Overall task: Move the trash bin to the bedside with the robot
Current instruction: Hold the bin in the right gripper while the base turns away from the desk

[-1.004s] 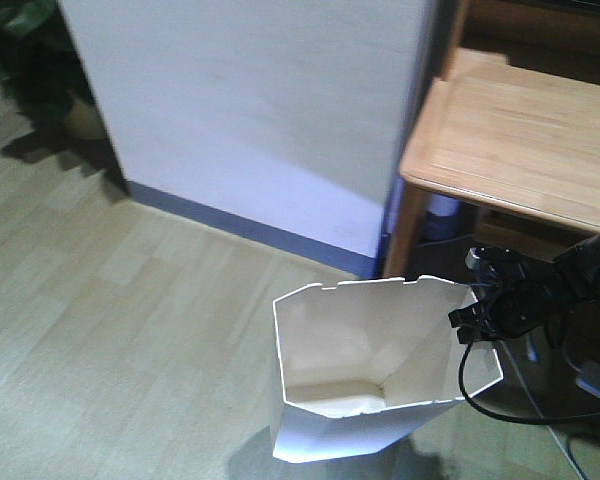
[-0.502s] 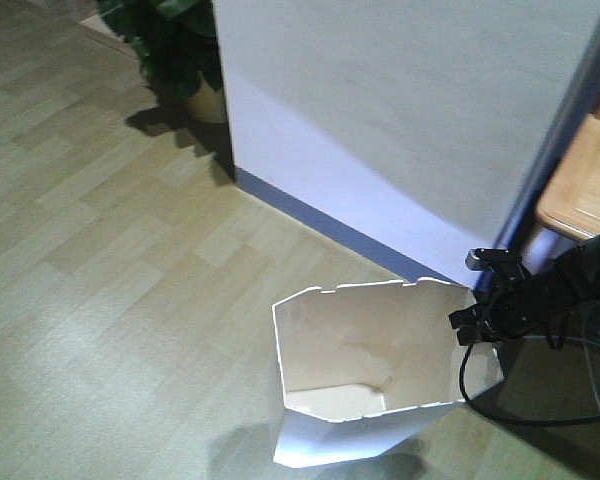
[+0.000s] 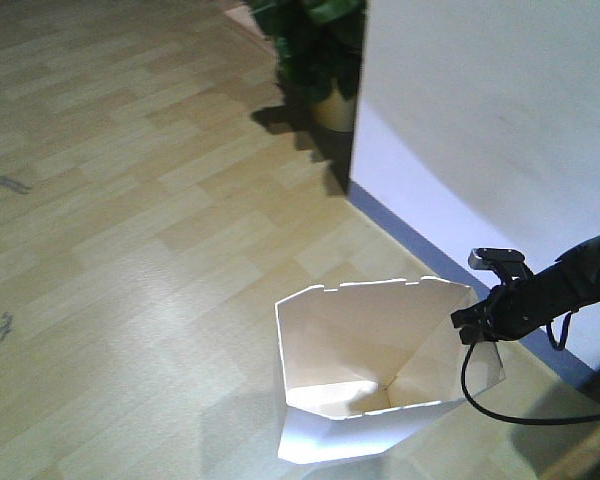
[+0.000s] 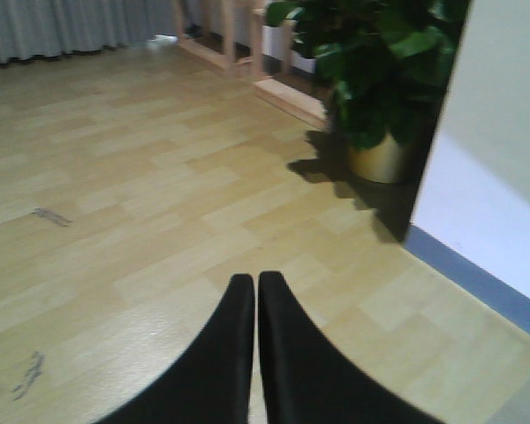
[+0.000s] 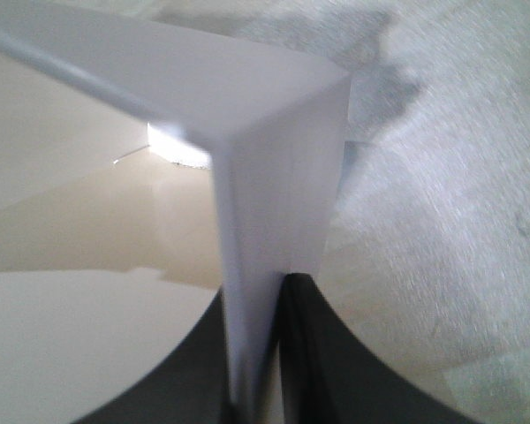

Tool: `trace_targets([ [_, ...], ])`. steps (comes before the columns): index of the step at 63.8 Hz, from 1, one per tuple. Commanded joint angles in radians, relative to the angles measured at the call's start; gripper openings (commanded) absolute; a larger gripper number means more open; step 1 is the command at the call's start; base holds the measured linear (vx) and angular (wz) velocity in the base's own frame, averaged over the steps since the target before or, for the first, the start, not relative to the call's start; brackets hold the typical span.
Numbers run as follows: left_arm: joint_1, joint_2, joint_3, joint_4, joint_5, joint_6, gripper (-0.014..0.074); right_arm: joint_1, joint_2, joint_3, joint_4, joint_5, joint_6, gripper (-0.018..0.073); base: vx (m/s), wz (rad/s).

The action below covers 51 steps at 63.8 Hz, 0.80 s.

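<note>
A white trash bin [image 3: 320, 440] sits low in the middle of the front view on a pale wood-plank floor [image 3: 130, 200]. Whether its base rests on the planks or hangs just above them is not clear.

Wide open floor spreads to the left of the bin and away from it. It is bare except for a few small dark marks. To the right and behind, a white wall [image 3: 480, 120] runs diagonally with a blue skirting [image 3: 420, 245] along its foot, passing near the bin's far right corner. The wall ends in a sharp vertical corner, and a dark-leaved potted plant [image 3: 315, 40] stands just beside that corner, casting a shadow on the planks.

The bin is thin, smooth plastic with flat angled panels that taper downward. Its many-sided rim has small notches along the far edge. The inside is cream, with a bright patch of light at the bottom.

A slim black arm reaches in from the right edge. Its right tool [image 3: 477, 325] pinches the bin's right-hand rim, and a black cable [image 3: 480, 400] loops down beside the bin's outer wall. In the right wrist view, the right tool [image 5: 256, 305] has one dark finger on each side of the bin's thin wall at a folded corner.

In the left wrist view, the left tool [image 4: 256, 296] has its two curved black fingers pressed together with nothing between them. It points over open floor toward the plant, grey curtains [image 4: 71, 22] and a light wooden frame [image 4: 238, 40].
</note>
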Motion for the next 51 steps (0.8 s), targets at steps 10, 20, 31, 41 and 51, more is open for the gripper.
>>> trace_targets([
  [10,-0.003,-0.014,0.003,-0.002,-0.066,-0.004,-0.0006,-0.002,-0.077,-0.015,0.061,0.165,0.007,-0.0005,0.16,0.63],
  [20,-0.003,-0.014,0.003,-0.002,-0.066,-0.004,-0.0006,-0.002,-0.077,-0.015,0.061,0.165,0.007,-0.0005,0.18,0.69],
  [31,-0.003,-0.014,0.003,-0.002,-0.066,-0.004,-0.0006,-0.002,-0.077,-0.015,0.061,0.165,0.007,-0.0005,0.18,0.69],
  [41,-0.003,-0.014,0.003,-0.002,-0.066,-0.004,-0.0006,-0.002,-0.077,-0.015,0.061,0.165,0.007,-0.0005,0.19,0.58],
  [51,-0.003,-0.014,0.003,-0.002,-0.066,-0.004,-0.0006,-0.002,-0.077,-0.015,0.061,0.165,0.007,-0.0005,0.20,0.40],
])
